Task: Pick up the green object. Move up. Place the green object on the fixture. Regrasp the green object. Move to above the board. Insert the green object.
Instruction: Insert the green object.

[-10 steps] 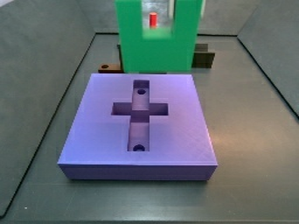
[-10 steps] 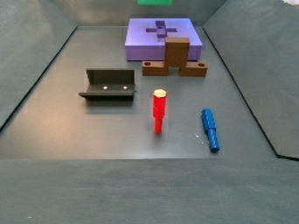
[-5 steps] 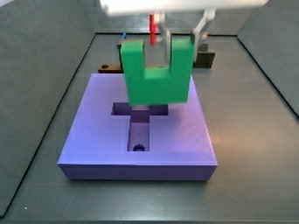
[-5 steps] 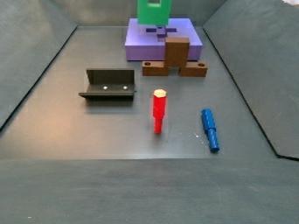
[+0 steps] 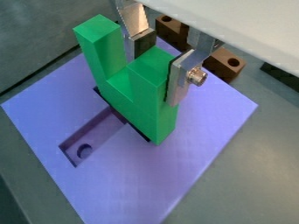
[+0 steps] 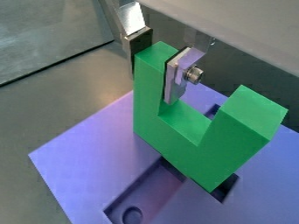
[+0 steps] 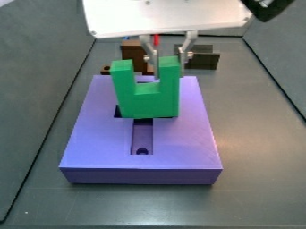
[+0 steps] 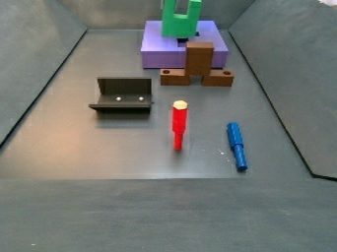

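My gripper (image 5: 160, 61) is shut on one arm of the green object (image 5: 135, 96), a bright green U-shaped piece held upright with its notch facing up. It hangs over the purple board (image 7: 180, 143), and its lower end meets the cross-shaped slot (image 7: 141, 136); how deep it sits I cannot tell. In a wrist view the fingers (image 6: 181, 74) clamp the same arm of the green object (image 6: 187, 140). In a side view the green object (image 8: 180, 22) stands over the board (image 8: 158, 44). The dark fixture (image 8: 122, 95) stands empty on the floor.
A brown upright block on a brown base (image 8: 200, 61) stands just beside the board. A red rod (image 8: 179, 125) stands upright and a blue piece (image 8: 237, 145) lies on the grey floor. Grey walls enclose the floor.
The gripper has come down with the green object, from high above the board to the cross-shaped slot. Nothing else has moved.
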